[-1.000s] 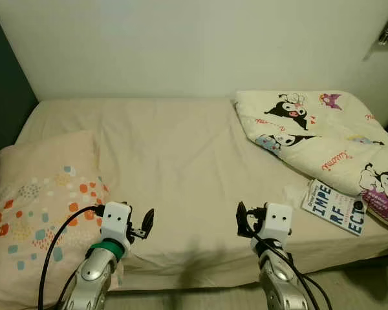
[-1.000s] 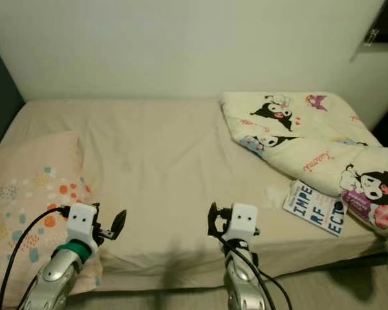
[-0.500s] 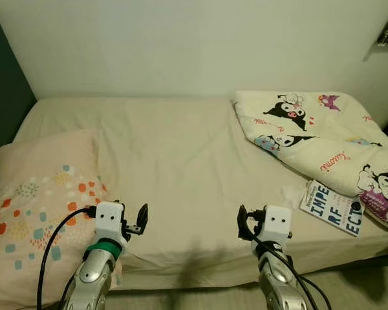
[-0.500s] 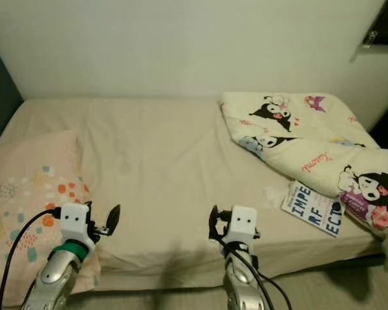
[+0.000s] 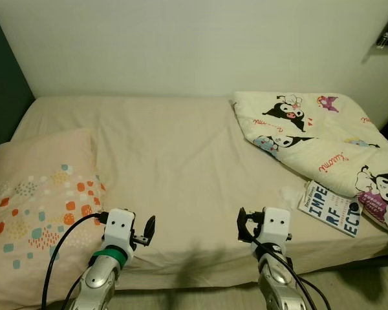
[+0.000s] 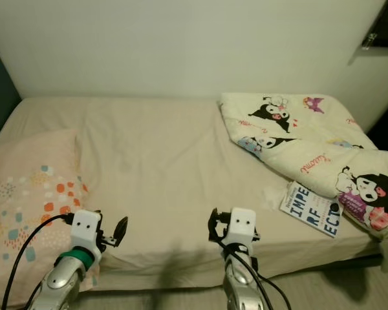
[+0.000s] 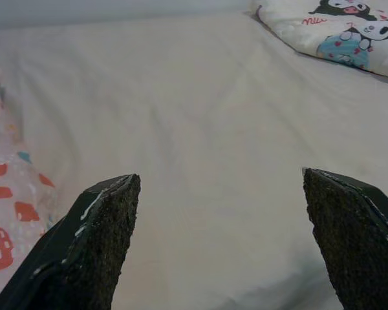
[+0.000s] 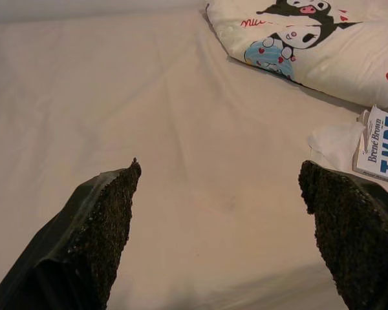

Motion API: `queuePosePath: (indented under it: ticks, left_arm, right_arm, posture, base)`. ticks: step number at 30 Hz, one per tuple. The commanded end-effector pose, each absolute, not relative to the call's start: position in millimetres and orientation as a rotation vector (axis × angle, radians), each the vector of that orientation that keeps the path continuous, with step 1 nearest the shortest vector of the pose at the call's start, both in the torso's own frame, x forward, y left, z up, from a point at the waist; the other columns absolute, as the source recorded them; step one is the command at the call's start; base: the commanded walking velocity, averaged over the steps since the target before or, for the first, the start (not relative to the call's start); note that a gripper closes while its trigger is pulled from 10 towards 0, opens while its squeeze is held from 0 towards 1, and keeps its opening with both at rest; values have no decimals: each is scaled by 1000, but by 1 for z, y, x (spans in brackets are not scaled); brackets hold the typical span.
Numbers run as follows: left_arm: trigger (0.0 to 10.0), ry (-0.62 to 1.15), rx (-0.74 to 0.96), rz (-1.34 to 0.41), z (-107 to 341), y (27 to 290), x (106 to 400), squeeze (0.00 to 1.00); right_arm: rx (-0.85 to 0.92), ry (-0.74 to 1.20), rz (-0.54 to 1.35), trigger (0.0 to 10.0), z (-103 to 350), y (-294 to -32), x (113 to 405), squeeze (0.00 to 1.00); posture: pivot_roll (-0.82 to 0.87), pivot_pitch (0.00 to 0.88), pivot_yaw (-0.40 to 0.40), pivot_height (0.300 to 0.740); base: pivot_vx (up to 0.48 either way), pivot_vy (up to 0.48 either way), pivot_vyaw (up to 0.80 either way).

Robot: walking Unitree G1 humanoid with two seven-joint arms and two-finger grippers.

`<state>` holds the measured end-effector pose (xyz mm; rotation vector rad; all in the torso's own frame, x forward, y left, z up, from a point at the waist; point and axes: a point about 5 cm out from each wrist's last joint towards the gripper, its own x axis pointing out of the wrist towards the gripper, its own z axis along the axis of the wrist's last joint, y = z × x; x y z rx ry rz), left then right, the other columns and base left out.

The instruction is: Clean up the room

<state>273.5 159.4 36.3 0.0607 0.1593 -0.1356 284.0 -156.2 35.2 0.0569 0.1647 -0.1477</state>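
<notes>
The book (image 5: 330, 208) — partly under the blanket (image 5: 323, 139) — title cut short.

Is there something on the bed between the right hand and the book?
Only a crumpled white tissue lies beside the book, toward the right hand. Otherwise bare sheet separates them.

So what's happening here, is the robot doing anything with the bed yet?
Not yet. The robot stands at the side of the bed with both arms raised over its near edge. The left gripper and right gripper are both open and hold nothing. A patterned pillow lies on the robot's left, a cartoon-print blanket is bunched on its right, and a book lies by the blanket with a crumpled tissue beside it.
</notes>
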Motion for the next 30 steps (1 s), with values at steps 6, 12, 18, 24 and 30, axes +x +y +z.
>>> queuePosePath:
  ticks: [6,12,18,24,30]
  left_arm:
    - [10000,200,65,-117,31,162,271,0]
    - [10000,205,68,-109,30,163,271,0]
    - [10000,209,64,-94,30,166,271,0]
    - [10000,209,69,-100,30,165,272,0]
    - [10000,214,71,-104,30,164,272,0]
  right_arm:
    - [65,203,-162,10000,27,-157,280,0]
    - [78,203,-167,10000,27,-157,280,0]
    - [87,207,-177,10000,27,-157,280,0]
    - [82,207,-180,10000,27,-158,281,0]
    - [78,209,-176,10000,27,-157,281,0]
  posture:
    - [126,0,-9,740]
    - [127,0,-9,740]
    - [127,0,-9,740]
    - [128,0,-6,740]
    - [128,0,-6,740]
  base:
    - [0,0,0]
    - [0,0,0]
    - [0,0,0]
    - [0,0,0]
    - [0,0,0]
